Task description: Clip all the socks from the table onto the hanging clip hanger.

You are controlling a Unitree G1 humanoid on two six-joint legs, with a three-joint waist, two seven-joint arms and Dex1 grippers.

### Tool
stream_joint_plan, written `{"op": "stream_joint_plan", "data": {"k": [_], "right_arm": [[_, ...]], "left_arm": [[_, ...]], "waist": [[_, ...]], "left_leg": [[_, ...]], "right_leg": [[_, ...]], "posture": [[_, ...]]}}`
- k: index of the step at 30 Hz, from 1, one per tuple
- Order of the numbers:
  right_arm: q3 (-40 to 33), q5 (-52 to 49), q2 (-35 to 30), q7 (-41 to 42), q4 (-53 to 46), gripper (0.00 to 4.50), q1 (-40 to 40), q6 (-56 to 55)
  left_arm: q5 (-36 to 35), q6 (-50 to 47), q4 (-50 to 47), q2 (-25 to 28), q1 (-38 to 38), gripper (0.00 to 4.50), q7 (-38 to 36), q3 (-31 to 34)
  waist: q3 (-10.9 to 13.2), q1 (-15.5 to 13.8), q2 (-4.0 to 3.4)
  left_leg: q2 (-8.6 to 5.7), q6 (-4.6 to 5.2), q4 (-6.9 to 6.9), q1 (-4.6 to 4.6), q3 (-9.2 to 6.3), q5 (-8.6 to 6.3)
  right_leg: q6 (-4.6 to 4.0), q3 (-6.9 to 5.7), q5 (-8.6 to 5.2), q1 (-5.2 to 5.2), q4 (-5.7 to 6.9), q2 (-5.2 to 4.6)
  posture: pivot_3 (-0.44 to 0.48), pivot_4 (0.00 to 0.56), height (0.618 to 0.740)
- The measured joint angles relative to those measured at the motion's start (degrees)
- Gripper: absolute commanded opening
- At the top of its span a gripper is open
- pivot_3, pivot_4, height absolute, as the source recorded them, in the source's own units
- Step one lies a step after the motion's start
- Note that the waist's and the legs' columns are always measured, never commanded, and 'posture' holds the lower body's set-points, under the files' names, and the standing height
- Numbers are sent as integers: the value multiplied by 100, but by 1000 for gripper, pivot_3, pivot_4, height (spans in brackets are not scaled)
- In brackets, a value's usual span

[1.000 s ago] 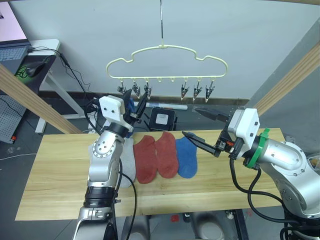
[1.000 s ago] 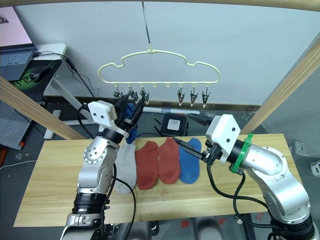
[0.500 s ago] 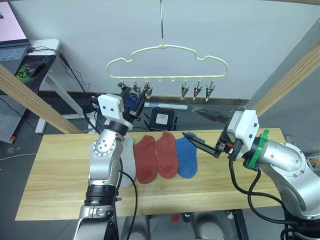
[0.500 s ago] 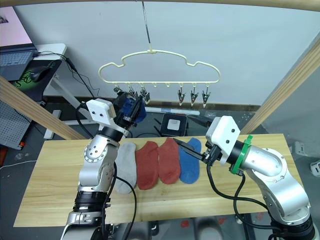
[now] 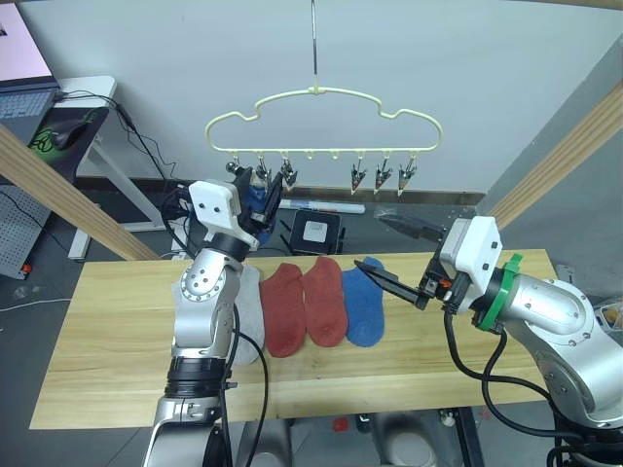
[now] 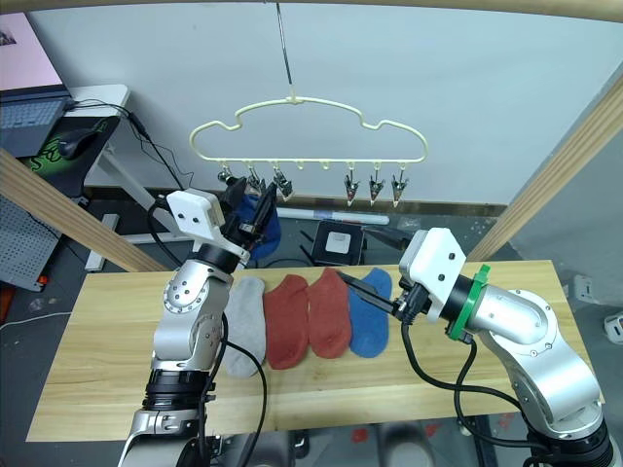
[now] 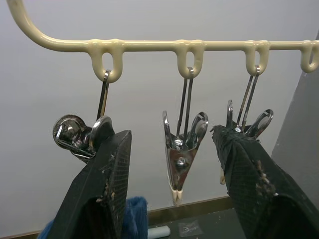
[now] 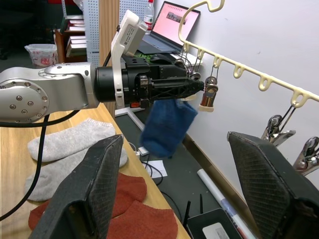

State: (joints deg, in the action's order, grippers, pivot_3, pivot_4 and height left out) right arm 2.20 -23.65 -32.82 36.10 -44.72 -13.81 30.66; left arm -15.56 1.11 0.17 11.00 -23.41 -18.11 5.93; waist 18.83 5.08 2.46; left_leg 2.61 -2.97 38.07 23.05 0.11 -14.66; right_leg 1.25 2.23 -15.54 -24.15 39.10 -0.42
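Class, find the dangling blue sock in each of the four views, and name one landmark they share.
Left eye view: blue sock beside the left pincer, under the clip hanger's left end.
Right eye view: likewise.
Left wrist view: by one finger's base.
Right wrist view: hanging under the left pincer.
Shared landmark: the clip hanger.

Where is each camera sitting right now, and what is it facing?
Head eyes: above the table, looking forward and down at socks, clip hanger, both arms.
Left wrist: looks up between the open left gripper at the clips; blue sock below.
Right wrist: looks between the open right gripper at the left arm and hanging blue sock.
Shared: hanger, blue sock.
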Motion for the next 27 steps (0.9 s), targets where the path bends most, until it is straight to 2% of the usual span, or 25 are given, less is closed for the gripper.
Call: {"op": "stream_joint_plan", "data": {"k": [3, 9, 27], "right_arm": [[15, 2, 0, 0, 0, 3506, 1, 0], [17, 5, 0, -4, 0, 3506, 13, 0], [43, 39, 0, -4, 1, 3506, 22, -5]], "left_arm": [[-1, -41, -7, 0, -56, 2772, -1, -1], [6, -43, -7, 1, -98, 1017, 0, 0], [50, -43, -7, 7, -98, 1017, 57, 0]], "waist": [[0, 0, 0], [0, 0, 0], [0, 0, 0]], "left_leg": [[0, 0, 0, 0, 0, 0], [0, 0, 0, 0, 0, 0], [0, 0, 0, 0, 0, 0]], "right_leg": [[0, 1, 0, 0, 0, 0], [0, 0, 0, 0, 0, 0], [0, 0, 0, 0, 0, 0]], "posture": [[-209, 286, 736], [-208, 287, 736], [-203, 284, 736]]}}
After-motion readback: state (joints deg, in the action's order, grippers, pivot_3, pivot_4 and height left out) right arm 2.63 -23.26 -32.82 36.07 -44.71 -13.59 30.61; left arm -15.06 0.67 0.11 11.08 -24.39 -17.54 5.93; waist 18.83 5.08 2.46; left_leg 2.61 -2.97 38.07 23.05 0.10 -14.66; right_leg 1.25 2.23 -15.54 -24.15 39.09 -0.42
